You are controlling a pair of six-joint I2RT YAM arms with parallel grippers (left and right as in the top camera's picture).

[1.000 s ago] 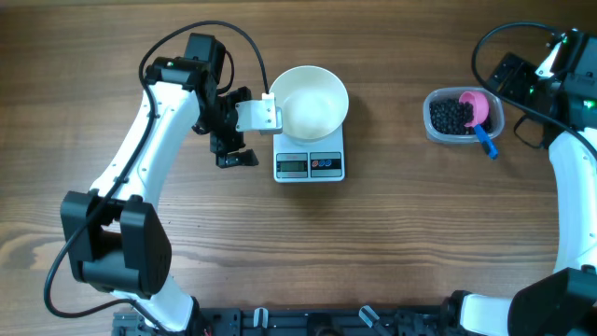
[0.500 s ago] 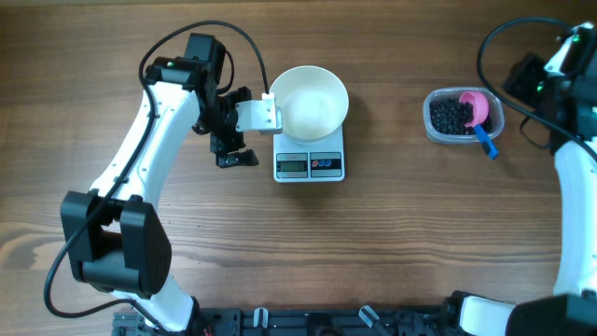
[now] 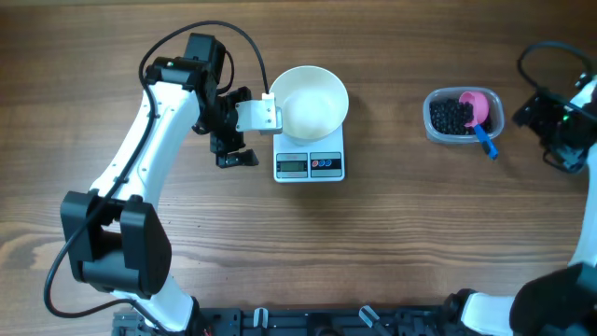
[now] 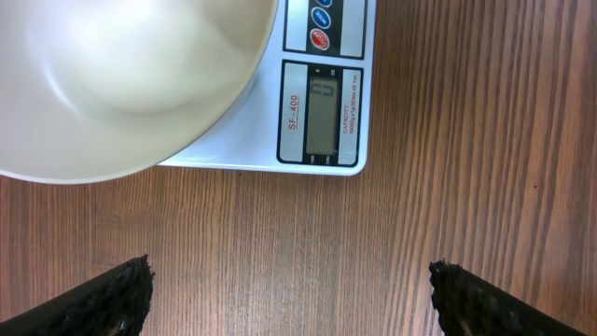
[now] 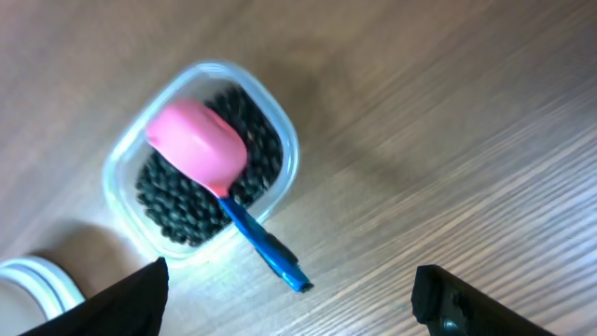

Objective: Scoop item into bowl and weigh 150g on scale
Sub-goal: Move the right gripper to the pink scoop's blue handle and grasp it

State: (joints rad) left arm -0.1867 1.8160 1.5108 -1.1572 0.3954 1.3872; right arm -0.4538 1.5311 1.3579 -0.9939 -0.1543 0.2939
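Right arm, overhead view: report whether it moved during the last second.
Yes. The right arm swung toward the frame's lower right, away from the clear tub, which stayed put.

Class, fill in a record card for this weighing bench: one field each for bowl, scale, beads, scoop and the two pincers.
bowl: white, empty, sitting on the scale
scale: white, digital, carrying only the bowl
beads: black, in the clear tub
scoop: pink, blue handle, resting on the beads, handle over the tub rim
left pincer: open, empty, beside the scale
right pincer: open, empty, apart from the tub
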